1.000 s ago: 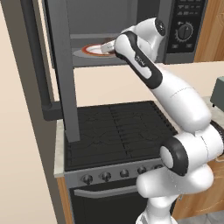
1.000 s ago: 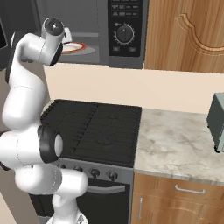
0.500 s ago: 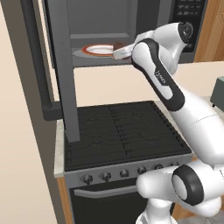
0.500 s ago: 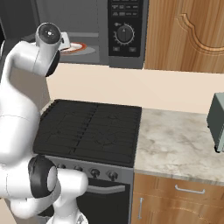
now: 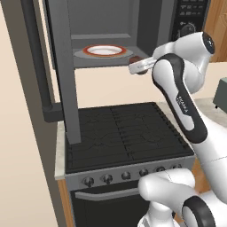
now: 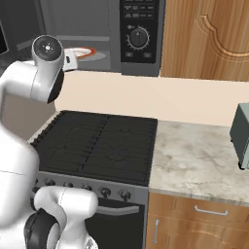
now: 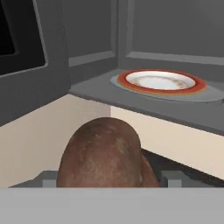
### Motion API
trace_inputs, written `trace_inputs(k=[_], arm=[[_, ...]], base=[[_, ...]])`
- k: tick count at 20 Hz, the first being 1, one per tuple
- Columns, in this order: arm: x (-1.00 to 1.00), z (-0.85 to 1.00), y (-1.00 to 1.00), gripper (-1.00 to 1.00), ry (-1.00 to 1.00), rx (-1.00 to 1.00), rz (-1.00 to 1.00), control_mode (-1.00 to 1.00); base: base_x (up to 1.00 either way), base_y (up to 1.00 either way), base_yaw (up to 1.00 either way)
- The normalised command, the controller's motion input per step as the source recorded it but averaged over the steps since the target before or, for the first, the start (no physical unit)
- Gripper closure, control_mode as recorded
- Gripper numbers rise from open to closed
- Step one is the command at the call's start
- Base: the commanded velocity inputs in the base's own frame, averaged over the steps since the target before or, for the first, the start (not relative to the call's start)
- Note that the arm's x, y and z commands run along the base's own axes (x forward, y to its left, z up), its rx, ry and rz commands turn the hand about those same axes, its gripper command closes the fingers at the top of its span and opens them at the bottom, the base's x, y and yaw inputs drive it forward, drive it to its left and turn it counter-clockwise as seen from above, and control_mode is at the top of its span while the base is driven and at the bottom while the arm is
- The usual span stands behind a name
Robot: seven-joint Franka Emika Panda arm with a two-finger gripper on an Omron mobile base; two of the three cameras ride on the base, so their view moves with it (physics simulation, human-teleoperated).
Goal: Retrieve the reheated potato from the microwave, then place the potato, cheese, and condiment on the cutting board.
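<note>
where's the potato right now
The potato sits in the tool, large at the bottom of the hand view, just outside the open microwave, in front of its red-rimmed plate.

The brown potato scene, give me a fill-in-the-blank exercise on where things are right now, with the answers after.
1. The roundish dull-brown potato sits between the fingers of the ____.
2. The white plate with the red rim lies inside the black ____, with nothing on it.
3. The microwave door stands ____.
4. Below the microwave is a black ____ with a row of knobs along its front.

Missing words: gripper; microwave; open; stove
</note>
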Motion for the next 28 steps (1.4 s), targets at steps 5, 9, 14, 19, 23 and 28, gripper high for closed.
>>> trace_inputs(k=[5, 9, 14, 19, 23, 28], arm=[[-0.53, -0.48, -0.32, 1.0, 0.15, -0.02, -0.17, -1.0], [-0.31, -0.59, -0.33, 1.0, 0.11, -0.04, -0.25, -1.0], [-0.14, -0.58, -0.24, 1.0, 0.06, -0.01, -0.2, -1.0], [-0.07, -0.48, -0.19, 1.0, 0.04, 0.0, -0.11, -1.0], [-0.01, -0.41, -0.1, 1.0, 0.01, 0.0, -0.06, -1.0], [0.0, -0.04, 0.0, 1.0, 0.0, 0.0, -0.01, -1.0]], base=[[0.0, 0.0, 0.0], [0.0, 0.0, 0.0], [0.0, 0.0, 0.0], [0.0, 0.0, 0.0], [0.0, 0.0, 0.0], [0.0, 0.0, 0.0]])
